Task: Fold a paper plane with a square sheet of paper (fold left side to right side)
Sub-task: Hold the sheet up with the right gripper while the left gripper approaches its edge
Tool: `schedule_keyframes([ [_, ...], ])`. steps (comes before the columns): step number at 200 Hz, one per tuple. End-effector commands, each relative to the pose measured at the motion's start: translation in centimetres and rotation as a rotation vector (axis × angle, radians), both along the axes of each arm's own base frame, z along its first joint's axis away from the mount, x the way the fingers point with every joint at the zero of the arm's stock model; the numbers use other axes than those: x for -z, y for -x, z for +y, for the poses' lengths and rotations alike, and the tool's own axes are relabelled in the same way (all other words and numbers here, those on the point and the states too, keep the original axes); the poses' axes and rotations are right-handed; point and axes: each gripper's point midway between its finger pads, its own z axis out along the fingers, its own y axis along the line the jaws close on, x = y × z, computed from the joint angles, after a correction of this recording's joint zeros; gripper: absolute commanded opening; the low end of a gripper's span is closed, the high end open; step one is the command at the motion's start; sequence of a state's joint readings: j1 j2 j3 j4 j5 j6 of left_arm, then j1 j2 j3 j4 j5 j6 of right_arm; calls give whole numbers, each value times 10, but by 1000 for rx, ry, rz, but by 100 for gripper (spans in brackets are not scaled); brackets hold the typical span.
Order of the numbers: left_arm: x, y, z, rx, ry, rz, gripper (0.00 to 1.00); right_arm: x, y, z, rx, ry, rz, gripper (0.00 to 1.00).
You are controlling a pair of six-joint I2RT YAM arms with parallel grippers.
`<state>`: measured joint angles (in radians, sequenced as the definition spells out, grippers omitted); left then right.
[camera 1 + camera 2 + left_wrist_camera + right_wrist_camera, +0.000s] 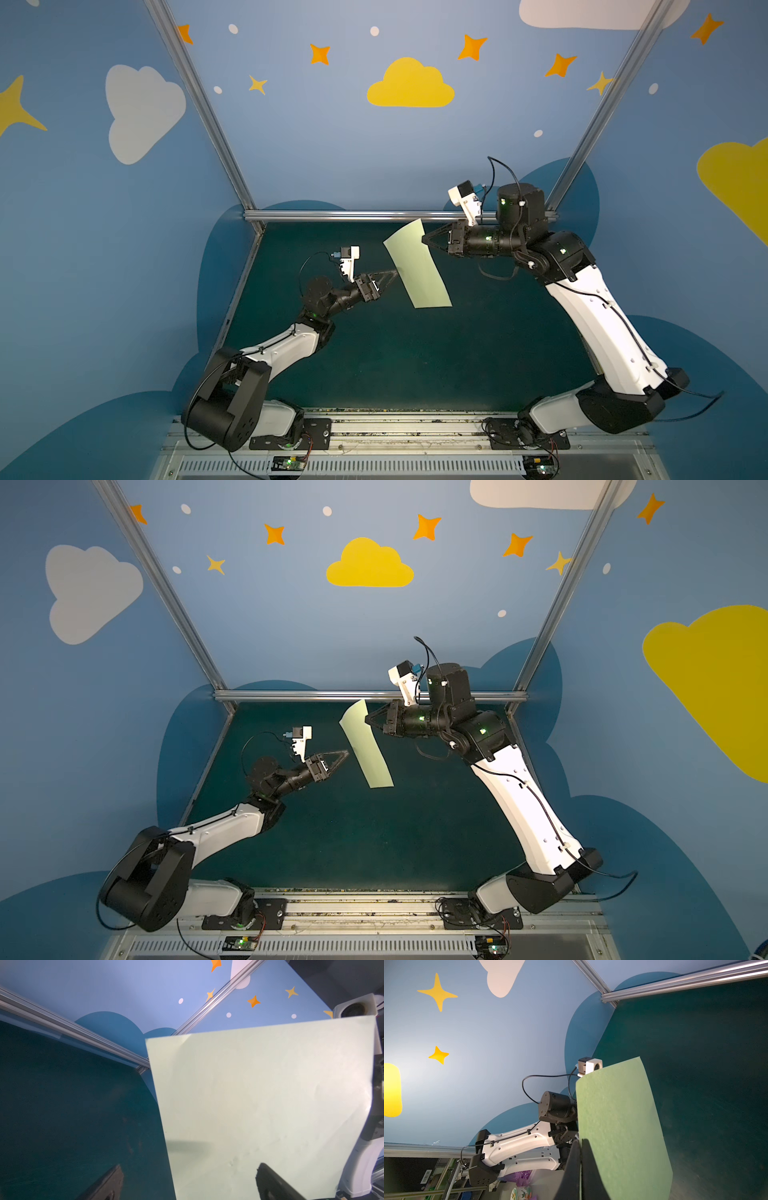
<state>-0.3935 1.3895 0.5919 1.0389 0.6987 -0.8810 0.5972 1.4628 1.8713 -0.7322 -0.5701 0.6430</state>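
A pale green sheet of paper hangs in the air over the back of the mat, bowed and standing nearly on edge. No paper plane shape shows; the sheet is plain and unfolded. My right gripper is shut on the sheet's far right edge, and the right wrist view shows its jaws pinching the paper. My left gripper stands open at the sheet's left edge. In the left wrist view the paper fills the space beyond the spread gripper, with one fingertip in front of it.
The dark green mat lies below both arms. An aluminium rail runs along its back edge, with slanted rails and blue painted walls at the sides. The arm bases sit on a metal rail at the front.
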Motion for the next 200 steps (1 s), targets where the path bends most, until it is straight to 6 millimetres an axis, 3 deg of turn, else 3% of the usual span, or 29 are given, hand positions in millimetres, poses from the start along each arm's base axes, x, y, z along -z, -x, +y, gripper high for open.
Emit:
schedule_keyframes([
  [1,-21,5,-6,46,48,-68,100,-11,3,0,-6,-46,-11,0],
  [76,-30,1,-19,117,126,-80,100,-13,-2,2,4,-93,3,0],
  [112,-28,-2,-30,165,157,-66,100,-17,-8,-7,32,-114,2,0],
  [153,-40,1,-37,210,165,-88,98,-9,-19,-21,74,-125,19,0],
  [184,-43,4,-39,234,166,-87,88,-2,-28,-35,114,-133,32,0],
  [200,-39,1,-41,237,164,-68,75,0,-32,-41,130,-139,35,0],
])
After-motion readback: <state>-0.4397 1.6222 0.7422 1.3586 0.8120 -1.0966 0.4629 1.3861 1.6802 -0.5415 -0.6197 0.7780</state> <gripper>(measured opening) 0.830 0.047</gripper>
